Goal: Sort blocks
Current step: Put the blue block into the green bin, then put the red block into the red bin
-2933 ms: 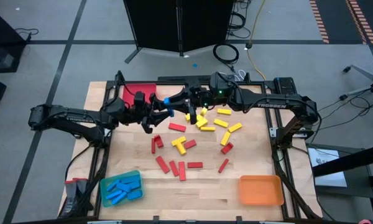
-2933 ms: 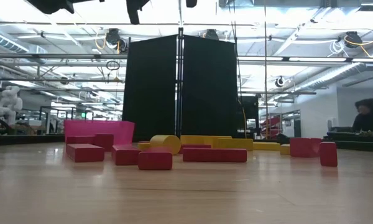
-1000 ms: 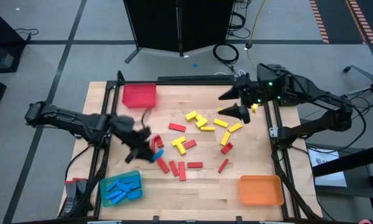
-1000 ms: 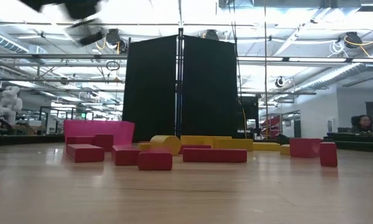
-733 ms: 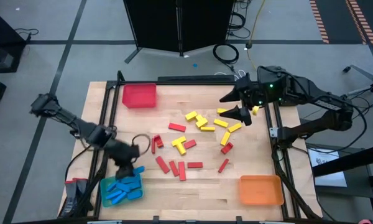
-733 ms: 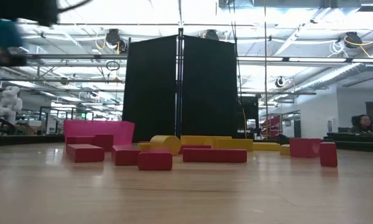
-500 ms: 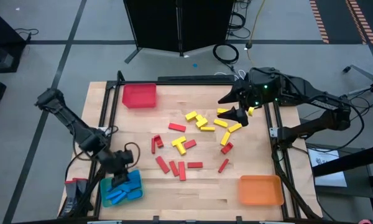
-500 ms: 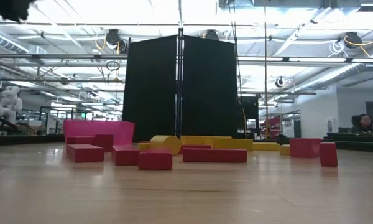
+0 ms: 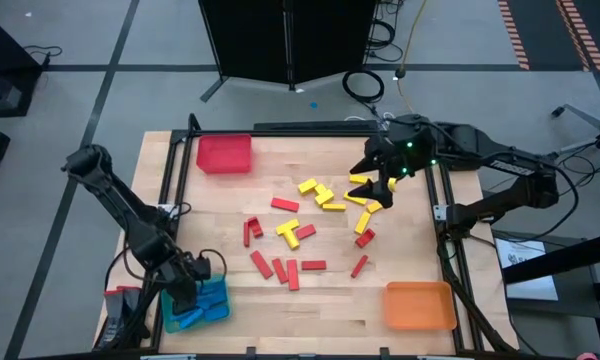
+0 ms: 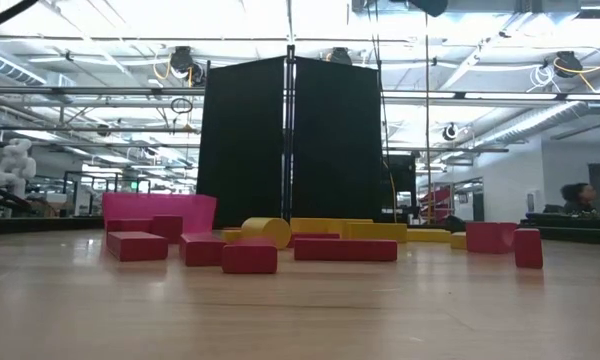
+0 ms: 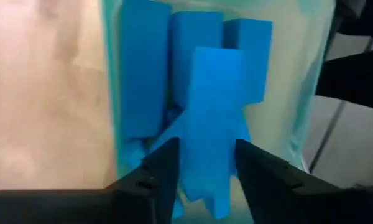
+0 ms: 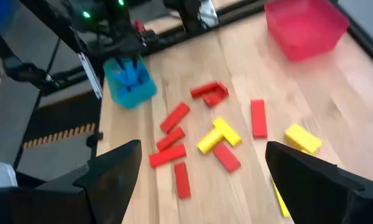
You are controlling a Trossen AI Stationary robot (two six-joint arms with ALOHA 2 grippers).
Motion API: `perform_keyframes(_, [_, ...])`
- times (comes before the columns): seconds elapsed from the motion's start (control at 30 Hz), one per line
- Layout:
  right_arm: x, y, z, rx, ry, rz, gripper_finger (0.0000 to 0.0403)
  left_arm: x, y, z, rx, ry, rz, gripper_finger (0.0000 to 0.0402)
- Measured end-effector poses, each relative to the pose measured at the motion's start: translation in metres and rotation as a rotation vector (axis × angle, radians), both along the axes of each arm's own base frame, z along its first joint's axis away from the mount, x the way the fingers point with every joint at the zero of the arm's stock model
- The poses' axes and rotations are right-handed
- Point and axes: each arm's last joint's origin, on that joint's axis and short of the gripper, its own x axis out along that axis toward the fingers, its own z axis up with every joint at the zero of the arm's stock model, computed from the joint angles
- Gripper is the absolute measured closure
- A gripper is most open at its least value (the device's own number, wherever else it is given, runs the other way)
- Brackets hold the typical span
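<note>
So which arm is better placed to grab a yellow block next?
Right: the right gripper hangs open over the yellow blocks, while the left gripper is busy over the blue tray.

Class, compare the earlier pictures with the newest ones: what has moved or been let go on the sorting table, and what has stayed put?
The left gripper carried a blue block from the table's far middle to the blue tray; whether it has let go is unclear. The right gripper opened and swung right over the yellow blocks. The loose red blocks stayed put.

light: bright, even, from ceiling strips in the low view
glare: ceiling washed out
blur: left wrist close-up soft
shadows: faint under blocks [image 9: 286, 204]
</note>
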Motion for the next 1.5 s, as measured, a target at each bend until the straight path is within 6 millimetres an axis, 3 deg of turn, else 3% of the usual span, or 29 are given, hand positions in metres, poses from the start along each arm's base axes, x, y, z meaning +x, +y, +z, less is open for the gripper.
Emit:
perform_keyframes(0.23, [0.02,-0.002,-0.019,-0.019,0.103,0.035,0.0064,0.005,-0.006,-0.004,-0.019,-0.005,0.011,0.0143])
perform_keyframes(0.37, [0.042,-0.004,-0.036,-0.011,0.157,0.042,0.0064,0.005,-0.005,-0.001,-0.051,0.027,0.086,0.0114])
perform_keyframes(0.67, [0.082,-0.004,-0.104,-0.141,0.521,0.106,0.0064,0.0,0.011,0.048,-0.228,-0.163,0.162,0.0111])
perform_keyframes(0.83, [0.1,0.019,-0.141,-0.104,0.671,0.268,0.0064,-0.006,0.029,0.077,-0.271,-0.365,0.286,0.0111])
perform_keyframes(0.97, [0.118,0.043,-0.166,-0.151,0.687,0.386,0.0064,-0.01,0.046,0.098,-0.216,-0.595,0.388,0.0111])
perform_keyframes(1.1, [0.136,0.053,-0.19,-0.203,0.664,0.438,0.0064,-0.014,0.061,0.114,-0.107,-0.812,0.478,0.0111])
perform_keyframes(1.27, [0.158,0.046,-0.201,-0.336,0.581,0.386,0.0064,-0.018,0.075,0.123,0.042,-0.967,0.568,0.0111])
perform_keyframes(1.5, [0.176,0.034,-0.216,-0.381,0.513,0.353,0.0064,-0.02,0.082,0.126,0.069,-0.996,0.618,0.0111])
